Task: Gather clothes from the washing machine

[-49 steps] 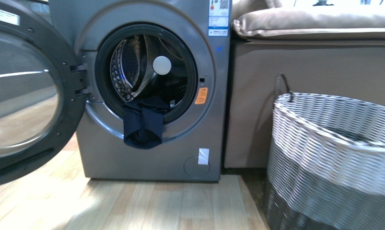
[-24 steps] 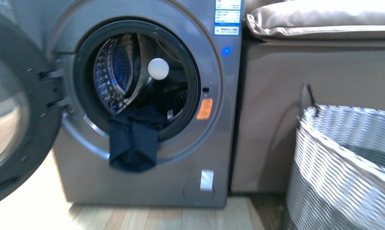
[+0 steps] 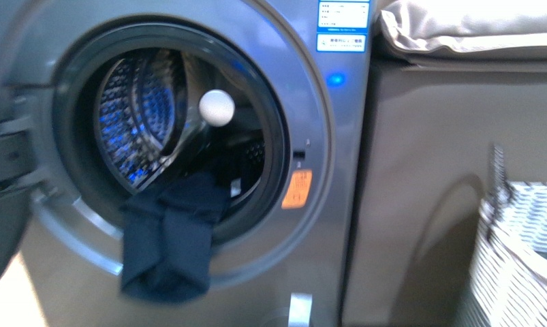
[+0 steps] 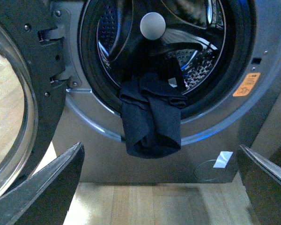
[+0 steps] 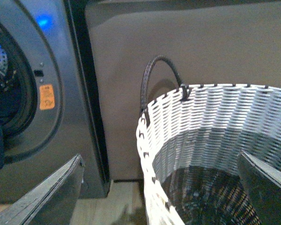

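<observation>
The washing machine [image 3: 325, 136] fills the front view, its porthole open and the perforated drum lit blue. The clothes [image 3: 167, 242], a dark navy garment, hang out of the drum over the black seal and down the grey front. In the left wrist view the clothes [image 4: 152, 124] hang straight ahead of my left gripper [image 4: 160, 152], which is open and holds nothing, some way short of the machine [image 4: 107, 159]. My right gripper [image 5: 159, 154] is open and empty over the woven basket [image 5: 215, 101], with the machine's front [image 5: 70, 117] beside it.
The machine's door [image 4: 18, 93] stands swung open on the left. A white round knob [image 3: 216, 107] shows inside the drum. A brown upholstered unit [image 3: 427, 177] with a cushion [image 3: 461, 27] stands right of the machine. The basket [image 3: 516, 259] sits before it on the wooden floor [image 4: 154, 206].
The front view has closed in on the machine, which now looms larger. The basket is now cut off at the right edge. The garment hangs as before.
</observation>
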Available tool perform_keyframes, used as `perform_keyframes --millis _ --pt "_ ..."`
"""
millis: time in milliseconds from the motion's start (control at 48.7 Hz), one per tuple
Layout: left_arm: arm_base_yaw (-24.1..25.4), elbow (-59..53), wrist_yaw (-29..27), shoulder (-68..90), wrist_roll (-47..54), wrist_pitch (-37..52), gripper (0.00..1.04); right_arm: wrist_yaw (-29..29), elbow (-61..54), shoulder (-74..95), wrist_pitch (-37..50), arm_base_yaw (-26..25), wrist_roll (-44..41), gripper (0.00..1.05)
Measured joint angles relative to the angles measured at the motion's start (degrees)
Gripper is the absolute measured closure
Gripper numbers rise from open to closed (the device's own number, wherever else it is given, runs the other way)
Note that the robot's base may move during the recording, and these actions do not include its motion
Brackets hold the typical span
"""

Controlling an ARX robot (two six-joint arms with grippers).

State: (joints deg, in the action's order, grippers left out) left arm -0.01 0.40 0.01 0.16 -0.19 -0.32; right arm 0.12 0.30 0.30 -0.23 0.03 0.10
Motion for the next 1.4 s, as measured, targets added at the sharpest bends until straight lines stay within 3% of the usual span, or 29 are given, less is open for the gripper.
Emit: perform_keyframes --millis 493,514,616,699,801,1027,1212,1397 --pt "0.1 0.0 0.4 0.0 -0.2 0.0 0.07 0.0 0.0 0.0 0.0 0.0 0.0 0.07" --pt "1.1 0.0 2.2 0.4 -1.0 0.0 0.07 0.0 0.0 0.0 0.0 0.0 0.0 0.07" --pt "6.2 0.4 22.3 3.9 -7.6 1.5 0.07 -0.1 0.0 0.0 0.0 0.0 0.0 0.07" --pt "7.1 1.2 26.3 7.6 -10.1 5.4 0.07 0.0 0.0 0.0 0.0 0.0 0.0 0.07" --pt "6.9 2.8 26.0 15.5 -11.0 13.2 0.07 0.0 0.0 0.0 0.0 0.0 0.0 0.07" --pt "0.2 8.4 20.0 47.6 -8.1 39.6 0.07 0.0 0.0 0.0 0.0 0.0 0.0 0.07" --pt "-4.9 16.4 15.9 65.6 -5.3 45.4 0.07 0.0 0.0 0.0 0.0 0.0 0.0 0.07" --pt "-6.8 27.7 11.8 81.4 -1.6 47.8 0.07 0.0 0.0 0.0 0.0 0.0 0.0 0.07"
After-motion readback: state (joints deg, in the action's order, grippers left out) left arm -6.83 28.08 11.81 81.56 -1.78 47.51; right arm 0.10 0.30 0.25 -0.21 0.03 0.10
